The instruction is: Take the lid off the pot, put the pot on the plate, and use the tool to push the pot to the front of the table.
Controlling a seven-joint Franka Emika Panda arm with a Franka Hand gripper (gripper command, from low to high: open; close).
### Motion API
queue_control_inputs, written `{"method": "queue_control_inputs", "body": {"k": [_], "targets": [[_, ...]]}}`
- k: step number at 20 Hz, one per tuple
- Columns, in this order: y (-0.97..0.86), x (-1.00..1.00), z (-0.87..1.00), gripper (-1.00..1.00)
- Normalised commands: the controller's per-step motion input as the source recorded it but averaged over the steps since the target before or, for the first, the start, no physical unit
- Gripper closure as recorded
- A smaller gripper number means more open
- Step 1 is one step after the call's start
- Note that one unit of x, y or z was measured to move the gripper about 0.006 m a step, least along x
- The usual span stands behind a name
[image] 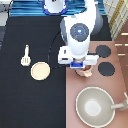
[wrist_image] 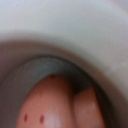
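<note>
The robot's hand [image: 81,65] is hanging low over the small pale pink pot [image: 85,72] on the pinkish-brown stove panel [image: 107,82], just right of the exterior view's centre; whether it is spread, closed or gripping anything cannot be told, since the white arm is covering it. Only the pot's lower edge is peeking out beneath the blue block, and whether its lid is on or off is hidden. The wrist view is showing a blurred pink rounded surface [wrist_image: 50,105] close up. The pot is looking light, rigid and smooth, so probably slippery; its side tabs or rim would seem the surest hold. The round cream-yellow plate [image: 40,71] is lying bare on the black worktop [image: 30,105] toward nine o'clock, with the cream-white slotted spatula [image: 25,55] just beyond it at ten. Two black burners [image: 103,51] are sitting at three o'clock of the pot, and the large grey-beige pan [image: 95,106] is crowding it at five.
</note>
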Motion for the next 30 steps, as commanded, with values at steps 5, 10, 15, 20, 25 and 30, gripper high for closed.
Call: {"method": "queue_control_inputs", "body": {"k": [5, 10, 15, 20, 25, 30], "targets": [[-0.74, -0.36, 0.74, 1.0], [-0.79, -0.29, 0.55, 1.0], [-0.73, -0.3, 0.45, 1.0], [-0.78, -0.38, 0.15, 1.0], [-0.81, -0.44, 0.0, 1.0], [-0.82, -0.48, -0.01, 1.0]]}}
